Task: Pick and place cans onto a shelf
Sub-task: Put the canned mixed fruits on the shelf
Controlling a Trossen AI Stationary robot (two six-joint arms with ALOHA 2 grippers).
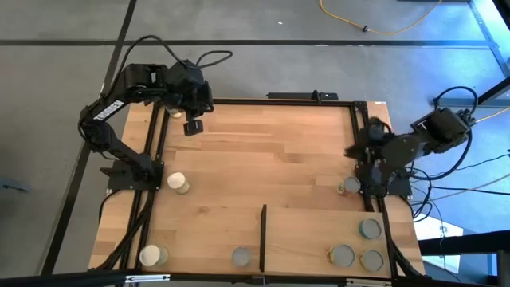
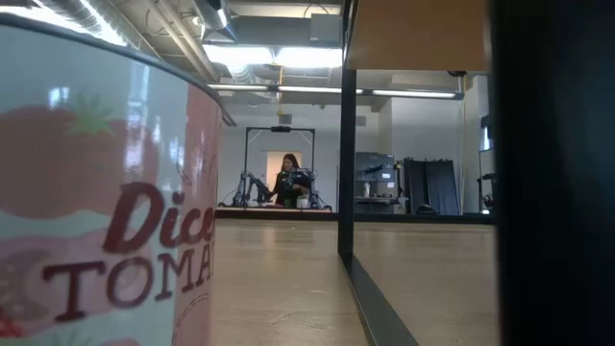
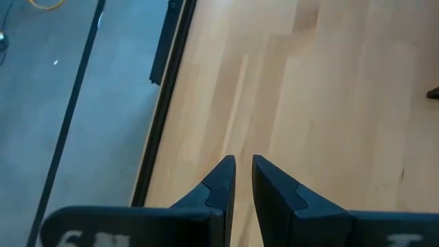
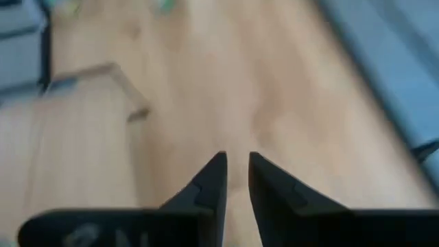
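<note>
Several cans stand on the wooden table. Two with cream tops stand at the left (image 1: 177,182) and near left (image 1: 151,255), and a grey-topped one (image 1: 241,257) stands left of the thin black strip (image 1: 263,237). Right of the strip, on the light-wood shelf (image 1: 307,239), stand three cans (image 1: 343,255), (image 1: 371,259), (image 1: 369,229); another (image 1: 351,186) stands by the right arm's base. My left gripper (image 1: 192,126) (image 3: 243,163) is slightly open and empty over the far left corner. My right gripper (image 1: 355,150) (image 4: 236,159) is slightly open and empty over the far right.
In the low view a tomato can (image 2: 96,192) fills the left. A black upright (image 2: 346,144) carries a wood panel (image 2: 413,34), and a dark shape (image 2: 553,173) blocks the right. A person (image 2: 288,183) stands far behind. The table's middle (image 1: 263,159) is bare wood.
</note>
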